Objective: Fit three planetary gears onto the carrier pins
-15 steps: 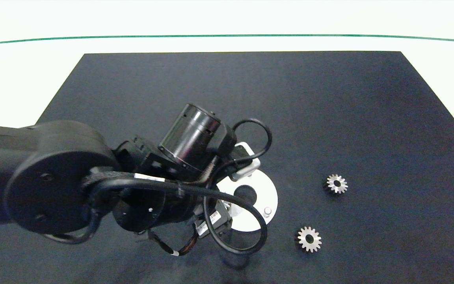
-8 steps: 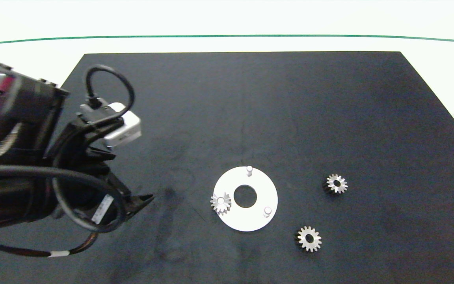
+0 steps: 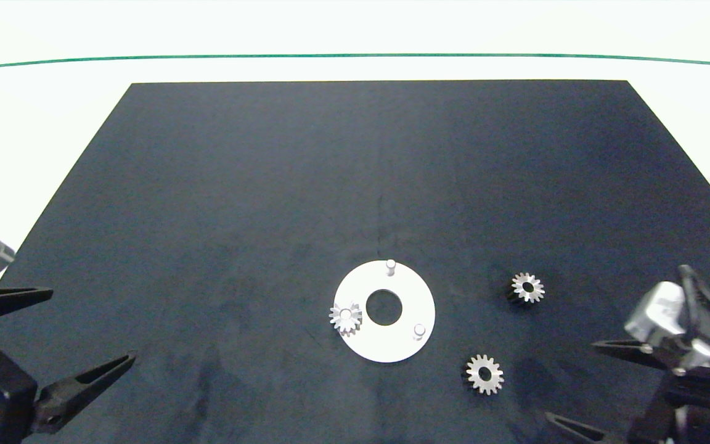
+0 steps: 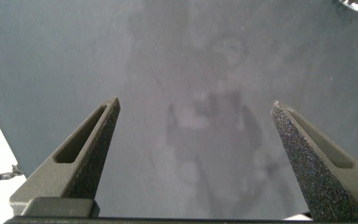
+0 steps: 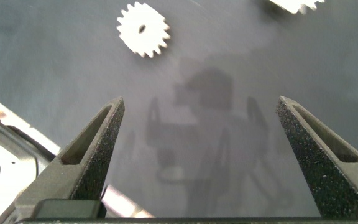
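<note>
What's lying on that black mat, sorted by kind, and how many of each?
Silver gears: 3, one on a peg, two loose on the mat
White disc: 1
Bare pegs on the disc: 2
Total: 6

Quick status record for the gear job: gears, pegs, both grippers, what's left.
gear on peg: one gear sits on the peg at the left edge of the white disc
bare pegs: far peg and near-right peg
loose gears: two on the black mat, right of the disc: one farther, one nearer
left gripper: open, empty, at the mat's left edge
right gripper: open, empty, near right, beside the nearer loose gear
left to do: two gears
</note>
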{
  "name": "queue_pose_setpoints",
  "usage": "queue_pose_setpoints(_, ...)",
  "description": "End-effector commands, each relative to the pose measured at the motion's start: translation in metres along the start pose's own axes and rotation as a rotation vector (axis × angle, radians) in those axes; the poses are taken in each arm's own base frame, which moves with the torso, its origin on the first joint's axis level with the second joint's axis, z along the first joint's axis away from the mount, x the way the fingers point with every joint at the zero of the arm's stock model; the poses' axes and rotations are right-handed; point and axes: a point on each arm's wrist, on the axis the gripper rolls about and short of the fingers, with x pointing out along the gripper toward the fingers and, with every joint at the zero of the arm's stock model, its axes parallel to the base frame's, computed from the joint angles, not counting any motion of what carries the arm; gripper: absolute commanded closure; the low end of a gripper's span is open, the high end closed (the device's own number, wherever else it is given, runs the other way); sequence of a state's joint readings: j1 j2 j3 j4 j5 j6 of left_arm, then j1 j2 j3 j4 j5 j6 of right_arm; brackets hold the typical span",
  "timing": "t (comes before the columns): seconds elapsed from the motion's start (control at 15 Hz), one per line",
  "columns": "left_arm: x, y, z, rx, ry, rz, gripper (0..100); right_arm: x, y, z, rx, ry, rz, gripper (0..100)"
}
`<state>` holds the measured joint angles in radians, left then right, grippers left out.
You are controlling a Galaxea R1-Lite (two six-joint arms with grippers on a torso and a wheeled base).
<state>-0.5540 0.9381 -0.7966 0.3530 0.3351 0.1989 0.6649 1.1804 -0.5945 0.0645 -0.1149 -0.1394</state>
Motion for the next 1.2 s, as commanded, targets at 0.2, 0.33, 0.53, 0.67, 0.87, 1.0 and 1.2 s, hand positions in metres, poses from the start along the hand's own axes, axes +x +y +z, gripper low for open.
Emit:
queue_pose_setpoints(0.2, -0.016, 0.006, -0.010, -0.029, -0.047, 0.030, 0, 0.063, 0.047, 0.009, -0.168, 0.157, 0.049, 0)
queue_pose_setpoints(0.33, -0.018, 0.006, -0.010, -0.032, -0.052, 0.031, 0, 0.069, 0.049, 0.009, -0.178, 0.166, 0.020, 0)
queue_pose_setpoints(0.53, -0.019, 0.006, -0.010, -0.034, -0.061, 0.030, 0, 0.074, 0.048, 0.010, -0.173, 0.163, -0.020, 0)
queue_pose_setpoints(0.67, -0.020, 0.007, -0.010, -0.035, -0.064, 0.032, 0, 0.079, 0.049, 0.012, -0.169, 0.152, -0.028, 0)
queue_pose_setpoints(0.87, -0.023, 0.007, -0.011, -0.040, -0.072, 0.034, 0, 0.084, 0.050, 0.018, -0.165, 0.131, -0.033, 0)
queue_pose_setpoints(1.0, -0.022, 0.007, -0.011, -0.039, -0.071, 0.032, 0, 0.085, 0.050, 0.019, -0.161, 0.128, -0.035, 1)
queue_pose_setpoints(1.2, -0.025, 0.008, -0.012, -0.043, -0.081, 0.034, 0, 0.090, 0.046, 0.022, -0.145, 0.126, -0.051, 7)
